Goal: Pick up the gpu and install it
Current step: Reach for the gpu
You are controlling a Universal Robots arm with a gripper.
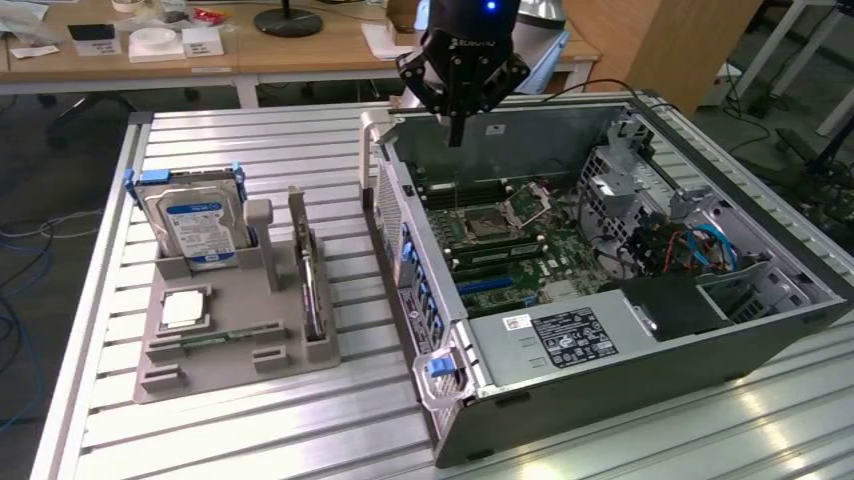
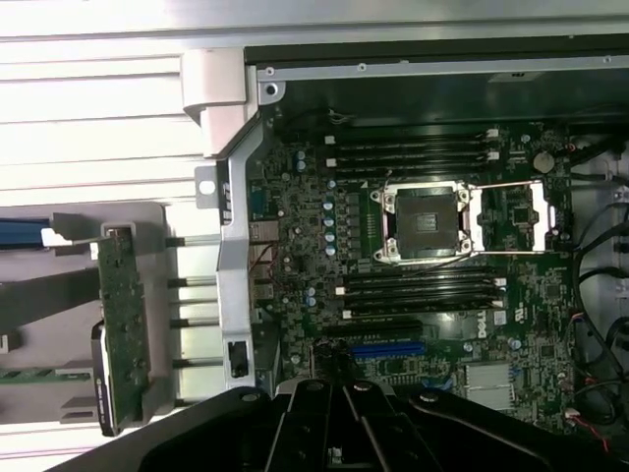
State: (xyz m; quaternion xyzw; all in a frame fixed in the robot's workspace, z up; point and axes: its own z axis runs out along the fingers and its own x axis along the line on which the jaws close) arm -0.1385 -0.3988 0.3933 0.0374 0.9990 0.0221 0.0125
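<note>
We mark the gripper (image 1: pixel 457 130) pressed shut, empty — the gpu (image 1: pixel 311 290) stands on edge at its 7 o'clock in the exterior view, long axis 12-to-6.

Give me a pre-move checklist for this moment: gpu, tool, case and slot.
1. The gpu stands on edge in the grey holder: ok.
2. The tool is shut and empty: ok.
3. The tool is over the gpu: not ok, it hangs above the computer case.
4. The case side is open, motherboard exposed: ok.
5. The blue slot is free of cards: ok.
6. The gpu's connector edge faces down: cannot tell.
</note>
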